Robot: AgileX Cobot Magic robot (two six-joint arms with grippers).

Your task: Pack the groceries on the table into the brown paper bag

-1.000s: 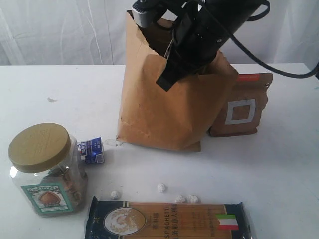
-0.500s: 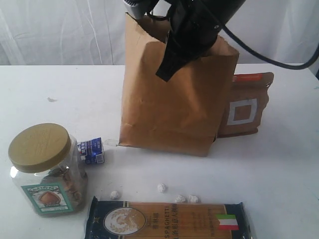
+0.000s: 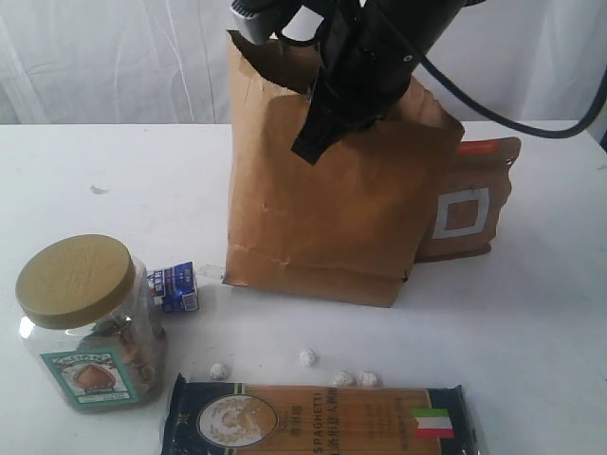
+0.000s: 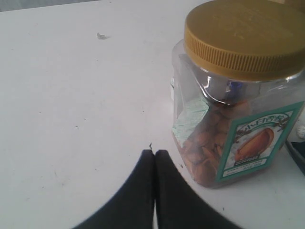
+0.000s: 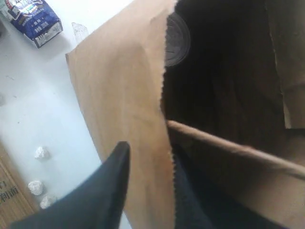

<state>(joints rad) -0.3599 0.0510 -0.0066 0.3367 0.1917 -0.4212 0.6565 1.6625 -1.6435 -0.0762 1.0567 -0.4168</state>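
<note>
The brown paper bag (image 3: 322, 209) stands upright mid-table. My right gripper (image 5: 147, 152) is opening at its front wall (image 5: 128, 95) at the rim, one finger (image 5: 114, 181) outside and the other inside. A round dark lid (image 5: 177, 38) shows deep inside the bag. My left gripper (image 4: 154, 153) is shut and holds nothing, low over the table beside the tan-lidded jar (image 4: 238, 95) (image 3: 85, 322). The small blue-white carton (image 3: 175, 286), foil balls (image 3: 308, 357) and spaghetti packet (image 3: 322, 422) lie in front. The brown pouch (image 3: 469, 204) leans behind the bag. The yellow bottle is out of view.
The right arm (image 3: 379, 57) hangs over the bag's mouth from the back right. A paper handle (image 5: 238, 150) crosses the bag's opening. A white curtain closes the back. A small dark mark (image 3: 98, 190) sits on the table (image 3: 531, 322) at the left.
The bag has been pulled upright, its slumped wall now straight and its base flat. The right gripper rose slightly with the rim. Other groceries have not moved.
</note>
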